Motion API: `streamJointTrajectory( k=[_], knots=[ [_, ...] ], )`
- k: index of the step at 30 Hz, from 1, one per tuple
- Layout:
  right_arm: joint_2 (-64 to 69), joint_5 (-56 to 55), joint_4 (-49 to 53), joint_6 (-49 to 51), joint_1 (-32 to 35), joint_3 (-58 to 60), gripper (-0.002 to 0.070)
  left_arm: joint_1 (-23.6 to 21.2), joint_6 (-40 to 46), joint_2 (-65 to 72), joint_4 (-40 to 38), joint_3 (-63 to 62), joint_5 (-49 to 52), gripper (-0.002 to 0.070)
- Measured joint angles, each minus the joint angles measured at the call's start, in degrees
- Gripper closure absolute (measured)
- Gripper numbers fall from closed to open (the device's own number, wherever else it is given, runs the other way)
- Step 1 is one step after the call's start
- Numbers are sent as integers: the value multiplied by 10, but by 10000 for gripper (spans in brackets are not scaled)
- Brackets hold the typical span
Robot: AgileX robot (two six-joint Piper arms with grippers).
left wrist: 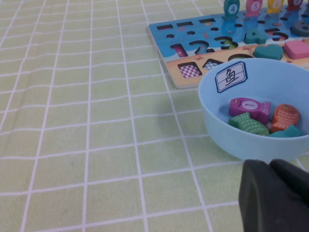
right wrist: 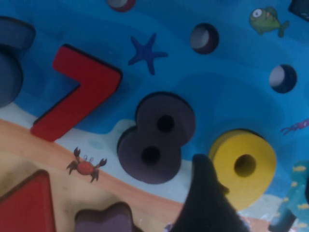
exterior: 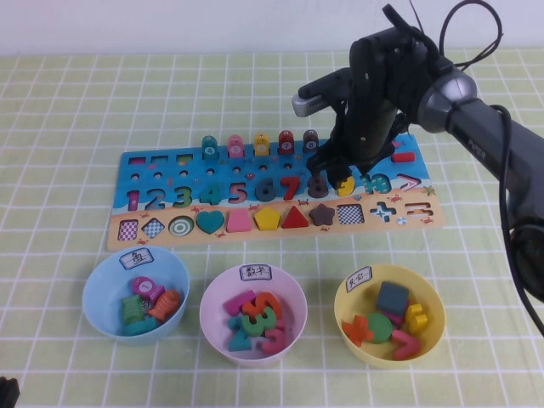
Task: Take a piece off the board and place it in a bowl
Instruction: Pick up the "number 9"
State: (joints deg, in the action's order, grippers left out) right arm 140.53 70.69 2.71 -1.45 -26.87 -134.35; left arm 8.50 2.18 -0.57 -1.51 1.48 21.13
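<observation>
I have the right gripper (exterior: 344,174) low over the board (exterior: 161,228), right at the yellow nine (exterior: 346,184), which sits in its slot beside the dark eight (right wrist: 157,137). One finger (right wrist: 205,203) covers the nine's lower part; I cannot tell how wide the fingers stand. The pink bowl (exterior: 214,299) waits nearer me, between the blue bowl (exterior: 100,285) and the yellow one. The left gripper (left wrist: 275,195) hovers by that blue bowl, its opening unclear.

The right gripper (exterior: 347,174) hid part of the yellow piece (exterior: 346,186) on the board (exterior: 161,228) in the high view. In the right wrist view a dark finger (right wrist: 205,203) covered its lower part. The left gripper (left wrist: 276,195) was cut off by the edge of the left wrist view.
</observation>
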Motion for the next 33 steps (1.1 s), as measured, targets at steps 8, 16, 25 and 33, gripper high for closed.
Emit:
streamJointTrajectory(
  k=[8,16,25,33],
  knots=[
    [1,0,0,10,0,0,290,0,0,0,0,0,0,680],
    [12,0,-3,14,0,-1,306,0,0,0,0,0,0,680],
    [12,0,-6,14,0,-1,442,0,0,0,0,0,0,680],
    [12,0,-6,14,0,-1,442,0,0,0,0,0,0,680]
  ],
)
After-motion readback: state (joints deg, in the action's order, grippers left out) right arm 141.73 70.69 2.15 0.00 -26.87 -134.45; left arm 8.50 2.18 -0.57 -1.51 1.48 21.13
